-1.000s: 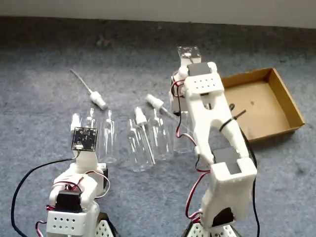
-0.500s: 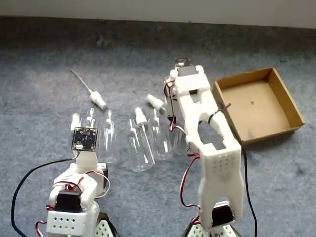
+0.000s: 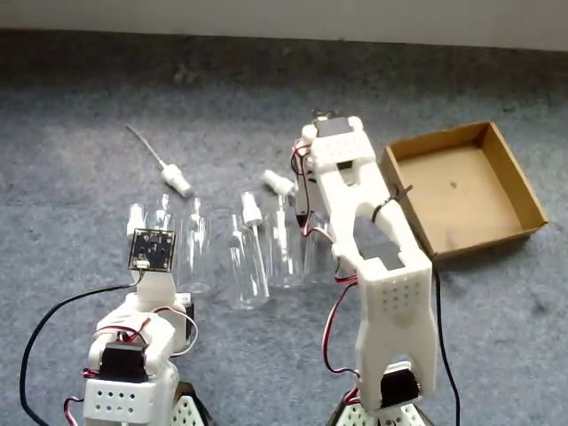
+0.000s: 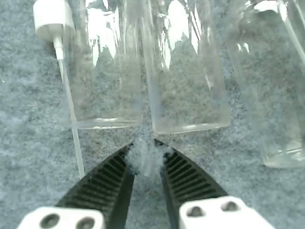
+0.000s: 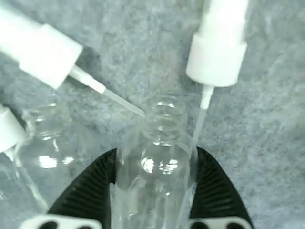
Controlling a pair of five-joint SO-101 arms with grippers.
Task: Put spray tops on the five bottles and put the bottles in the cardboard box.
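Grey carpet [image 3: 98, 80] for work surface. Bottle [image 5: 159, 119] lies in bottle row [image 3: 248, 266], at end nearest box as far as I can tell, neck open, untopped. My right claw [image 5: 156, 152] closed on its body, jaws either side. Loose spray top [image 5: 217, 47] just beyond neck, its tube alongside. I'd lift slow and level, neck clear of tube. Left claw [image 4: 144, 145] barely parted, holding nothing, just short of row's bases. Box [image 3: 519, 191] off to right.
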